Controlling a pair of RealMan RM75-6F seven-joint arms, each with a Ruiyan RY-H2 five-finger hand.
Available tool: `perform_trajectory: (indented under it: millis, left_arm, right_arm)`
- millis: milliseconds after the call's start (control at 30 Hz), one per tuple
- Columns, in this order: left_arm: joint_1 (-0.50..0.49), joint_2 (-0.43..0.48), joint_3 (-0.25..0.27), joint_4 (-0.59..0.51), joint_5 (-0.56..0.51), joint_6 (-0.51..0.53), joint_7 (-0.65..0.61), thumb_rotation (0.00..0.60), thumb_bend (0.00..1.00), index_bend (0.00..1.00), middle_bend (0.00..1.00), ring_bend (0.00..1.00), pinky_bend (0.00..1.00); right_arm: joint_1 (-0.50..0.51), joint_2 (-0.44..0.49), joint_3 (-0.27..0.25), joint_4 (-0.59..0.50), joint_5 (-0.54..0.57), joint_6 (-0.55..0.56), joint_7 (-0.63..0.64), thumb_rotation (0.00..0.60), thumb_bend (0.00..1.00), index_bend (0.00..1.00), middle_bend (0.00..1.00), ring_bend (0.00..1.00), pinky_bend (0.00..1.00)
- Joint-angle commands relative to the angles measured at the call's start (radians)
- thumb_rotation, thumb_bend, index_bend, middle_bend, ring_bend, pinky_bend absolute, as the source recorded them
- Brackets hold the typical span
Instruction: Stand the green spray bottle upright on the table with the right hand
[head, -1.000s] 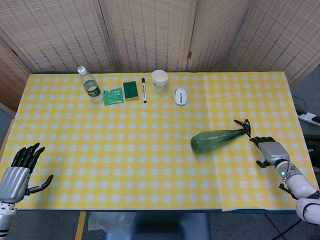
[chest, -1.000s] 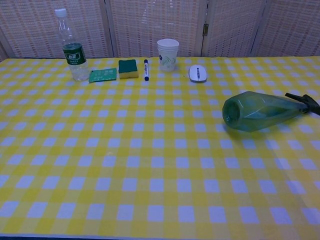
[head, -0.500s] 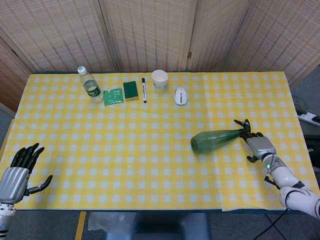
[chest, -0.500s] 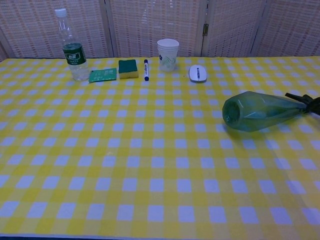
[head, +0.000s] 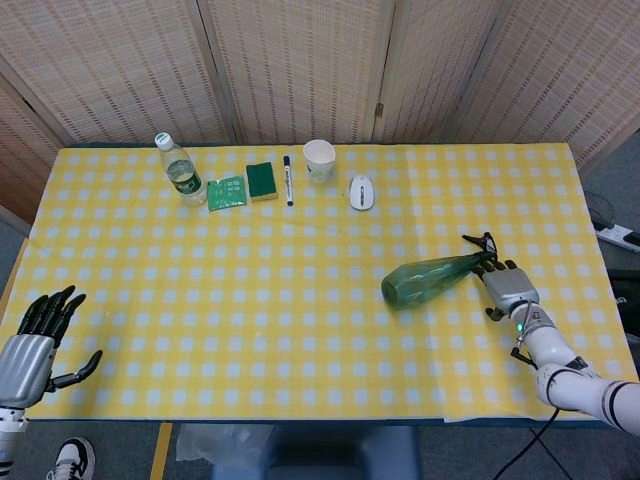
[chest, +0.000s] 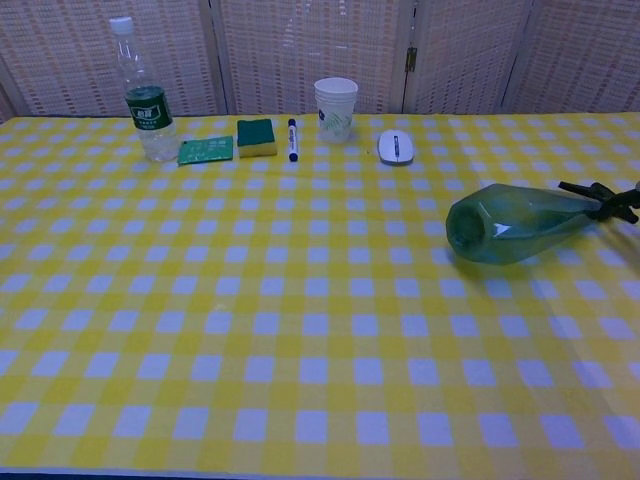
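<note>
A: Right robot hand (head: 503, 283) is at the nozzle end of the green spray bottle (head: 432, 279) now. A sec ago it sat just a bit further toward the surface (head: 300, 300) edge, already close to the bottle.

B: And the bottle's shifted. The neck looks tipped up a bit vs half a sec ago, trigger end higher in the chest view. Fat base is in the same spot on the yellow check cloth, right-hand half of the surface.

A: So contact's prob made. Is it a real grip?

B: Can't tell. Head view shows the fingers right against the black sprayer, but whether they wrap the neck or just nudge it is too small to read.

A: Still lying on its side, then. Not upright yet.

B: Right, task's at the grasp stage, in my judgement. The lift and pivot onto the base are still to do.

A: Any diffs btwn cams?

B: Head view has both hands. Left robot hand (head: 35, 340) hovers at the near left corner, fingers spread, holding nothing. Chest view shows neither hand clearly, only dark tips at the right frame edge by the sprayer.

A: And chest view's upside?

B: A low side-on look at the bottle, so the neck's tilt off the cloth reads better there. It also shows the bottle's round base facing the cam.
</note>
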Motion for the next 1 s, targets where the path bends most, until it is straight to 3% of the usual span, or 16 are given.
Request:
perform_trajectory:
  millis: [33,700,867,1000]
  left_arm:
    - [0.001,0.000,0.000,-0.001,0.001,0.002,0.001,0.168,0.34,0.00,0.02,0.00,0.00]
    - [0.009,0.000,-0.002,0.006,0.014,0.032,-0.002,0.170,0.35,0.00,0.04,0.00,0.00]
    - [0.009,0.001,-0.001,0.008,0.015,0.032,-0.006,0.170,0.35,0.00,0.04,0.00,0.00]
    - [0.011,0.003,-0.001,0.008,0.016,0.036,-0.012,0.170,0.35,0.00,0.04,0.00,0.00]
  right_arm:
    - [0.023,-0.025,0.000,0.016,0.025,0.014,-0.018,0.600,0.42,0.12,0.11,0.08,0.00]
    - [0.109,-0.207,0.097,0.118,-0.014,0.101,-0.060,0.600,0.42,0.12,0.13,0.08,0.00]
    - [0.106,-0.217,0.122,0.109,-0.068,0.114,-0.032,0.600,0.42,0.12,0.13,0.08,0.00]
    - [0.080,-0.172,0.130,0.053,-0.136,0.135,0.009,0.600,0.42,0.12,0.13,0.08,0.00]
